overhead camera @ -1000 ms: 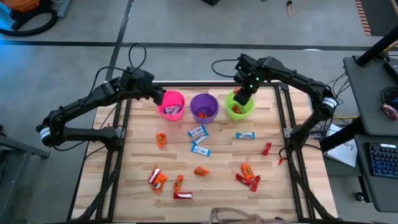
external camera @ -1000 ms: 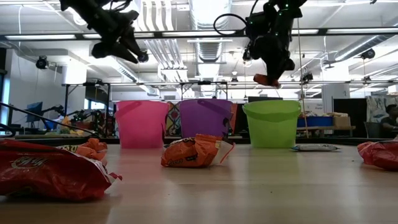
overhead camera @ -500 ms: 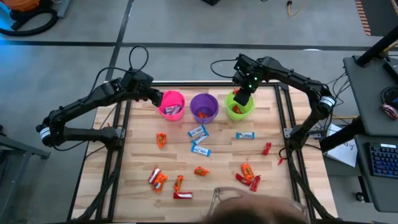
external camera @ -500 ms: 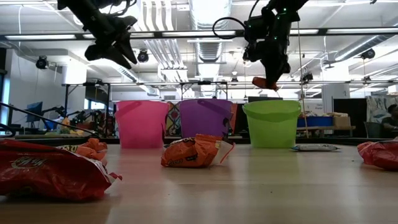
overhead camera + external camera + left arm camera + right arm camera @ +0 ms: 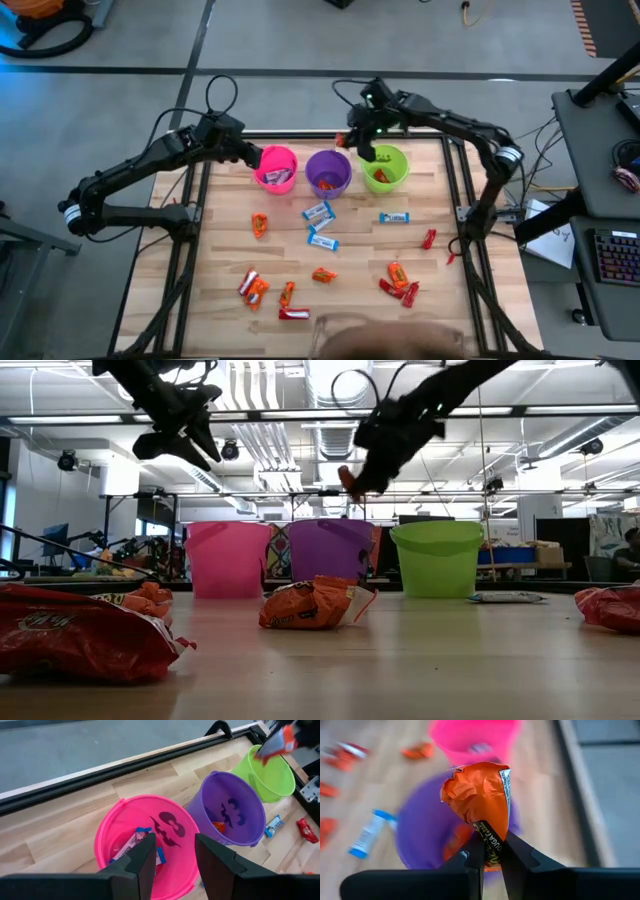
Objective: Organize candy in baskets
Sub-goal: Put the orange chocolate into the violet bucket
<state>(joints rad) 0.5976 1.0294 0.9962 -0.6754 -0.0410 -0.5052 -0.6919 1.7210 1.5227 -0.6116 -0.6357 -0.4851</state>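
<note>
- Left gripper (image 5: 252,155) hangs in the air just beside the pink bucket (image 5: 276,167), on its outer side. Its fingers (image 5: 142,862) are spread apart with nothing between them, and from its wrist cam you look right down into the pink bucket, where a couple of blue-and-white bars (image 5: 131,845) are lying.
- Purple bucket (image 5: 328,172) sits in the middle of the row and has an orange candy (image 5: 218,826) at the bottom.
- Right gripper (image 5: 366,147) is up in the air between the purple bucket and the lime green bucket (image 5: 386,168), roughly over the gap. It's clamped tight on an orange-wrapped candy (image 5: 482,815), which dangles from the fingertips.
- The green bucket has orange candy in it too.
- Loose candy is scattered over the wooden table (image 5: 350,290): blue-and-white bars (image 5: 317,212) near the middle, orange and red ones (image 5: 399,280) toward the near edge.
</note>
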